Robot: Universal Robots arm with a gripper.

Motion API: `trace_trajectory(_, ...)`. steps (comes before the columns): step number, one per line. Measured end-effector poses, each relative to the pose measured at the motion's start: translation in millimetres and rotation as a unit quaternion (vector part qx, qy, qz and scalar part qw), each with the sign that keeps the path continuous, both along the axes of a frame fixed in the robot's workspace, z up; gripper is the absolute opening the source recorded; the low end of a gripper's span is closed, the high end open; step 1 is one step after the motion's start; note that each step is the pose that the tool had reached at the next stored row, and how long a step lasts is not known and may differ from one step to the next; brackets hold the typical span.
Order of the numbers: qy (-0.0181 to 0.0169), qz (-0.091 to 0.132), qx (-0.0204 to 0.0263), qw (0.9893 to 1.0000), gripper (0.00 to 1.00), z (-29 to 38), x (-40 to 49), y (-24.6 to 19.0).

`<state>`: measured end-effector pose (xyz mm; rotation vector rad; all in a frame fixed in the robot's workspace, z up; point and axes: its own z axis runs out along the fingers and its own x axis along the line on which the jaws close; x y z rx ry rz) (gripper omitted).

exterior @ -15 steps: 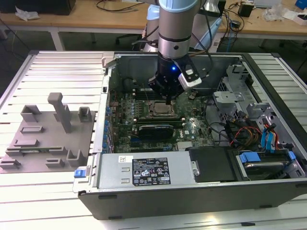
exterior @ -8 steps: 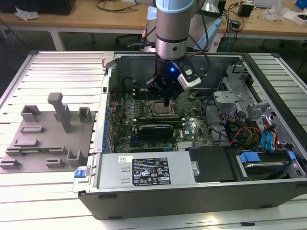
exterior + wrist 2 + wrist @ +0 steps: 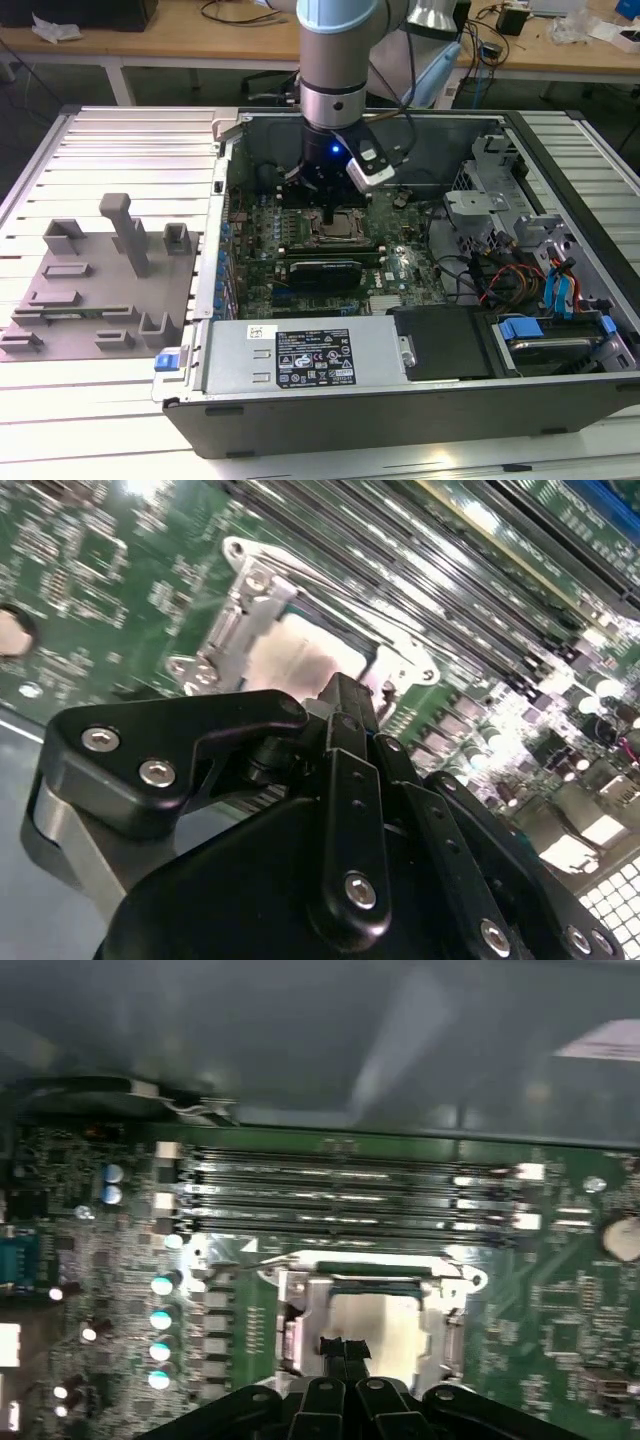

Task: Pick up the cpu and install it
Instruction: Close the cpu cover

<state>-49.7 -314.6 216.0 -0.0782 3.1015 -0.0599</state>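
The cpu (image 3: 392,1322) shows as a silvery square lying flat inside the metal socket frame (image 3: 298,1312) on the green motherboard. In the second wrist view the cpu (image 3: 298,662) lies just beyond my fingers (image 3: 345,715). My gripper (image 3: 345,1352) hangs right over the cpu's near edge, its two dark fingertips pressed together with nothing between them. I cannot tell whether the tips touch the chip's top. In the exterior view the gripper (image 3: 331,213) reaches down into the open computer case, over the socket (image 3: 341,229).
Long memory slots (image 3: 340,1192) run beside the socket. A grey power supply (image 3: 300,356) lines the case's front, and drive cages (image 3: 482,195) with cables (image 3: 520,275) fill the exterior view's right. A grey fixture plate (image 3: 90,290) lies outside the case on the left.
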Motion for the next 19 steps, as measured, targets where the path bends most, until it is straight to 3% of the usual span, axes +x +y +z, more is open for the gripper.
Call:
trace_trajectory(10, 0.0000, 0.000, 0.0001, 1.0000, 0.11, -9.6, -12.9, 0.0)
trace_trajectory(19, 0.0000, 0.000, 0.0004, 1.0000, 0.11, -11.1, -13.0, 0.0)
